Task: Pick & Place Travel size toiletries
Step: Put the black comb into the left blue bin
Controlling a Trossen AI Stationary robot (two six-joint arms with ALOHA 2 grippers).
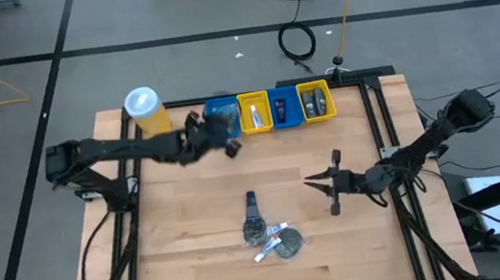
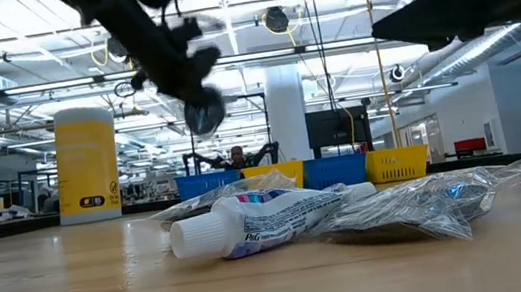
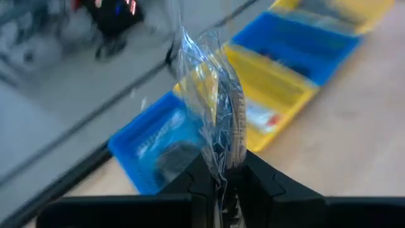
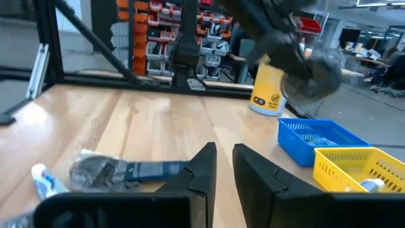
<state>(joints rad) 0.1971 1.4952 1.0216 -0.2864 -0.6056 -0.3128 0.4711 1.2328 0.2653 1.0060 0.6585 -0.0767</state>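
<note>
While the left gripper (image 1: 226,135) hangs clamped on a clear-wrapped dark disc (image 3: 221,136), it sits just above the near edge of the row of bins, so the step in hand looks like the carry to the drop. Straight ahead of and below its fingers lies the first blue bin (image 3: 155,149), with a yellow bin (image 3: 269,95) beside that. The next move probably calls for easing the packet over the right compartment and letting go low enough that the crinkly wrap does not catch on a rim.

The right gripper (image 1: 322,185) waits over the bare table with its fingers slightly apart, holding nothing; the remaining toiletries lie near it, toward the table's front edge.

Four bins stand in the row, two blue and two yellow. In the pile I count roughly four items: a dark tube (image 1: 252,215), two white toothpaste tubes (image 2: 251,226) and a wrapped disc (image 1: 289,241); overlap may hide more. One yellow canister (image 1: 147,111) stands behind the left gripper.
</note>
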